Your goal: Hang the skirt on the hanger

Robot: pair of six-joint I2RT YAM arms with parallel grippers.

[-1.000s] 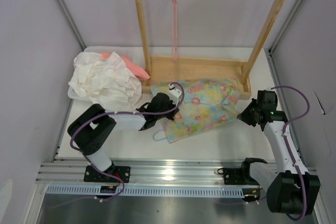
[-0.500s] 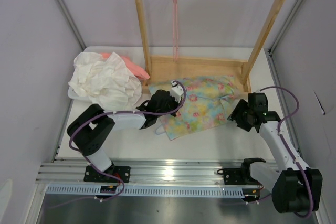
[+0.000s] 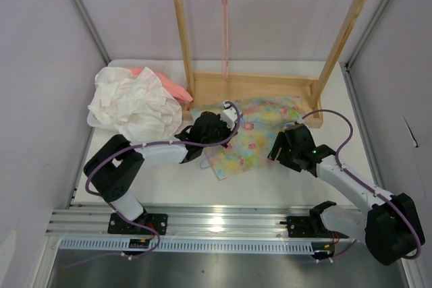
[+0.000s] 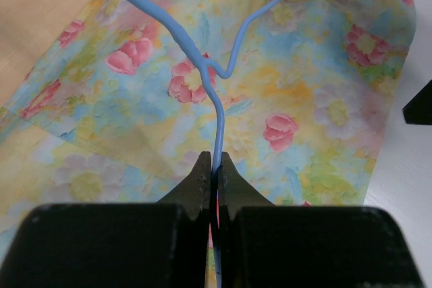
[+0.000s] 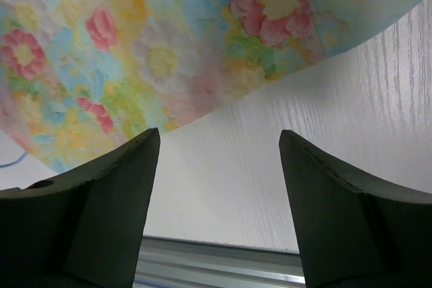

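The left tool pinches the one blue hanger lying on the one skirt just ahead of it, while the right tool stands wide open and empty, near the skirt's edge.

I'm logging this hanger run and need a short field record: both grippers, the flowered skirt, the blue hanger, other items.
left gripper: shut on thin light blue wire hanger
hanger: visible wire lies on top of the skirt
skirt: pastel yellow-and-blue flower-print cloth, spread on white table before wooden rack
right gripper: open, empty, at the skirt's edge
other: white cloth pile, salmon-pink garment, pink hanger on the rack
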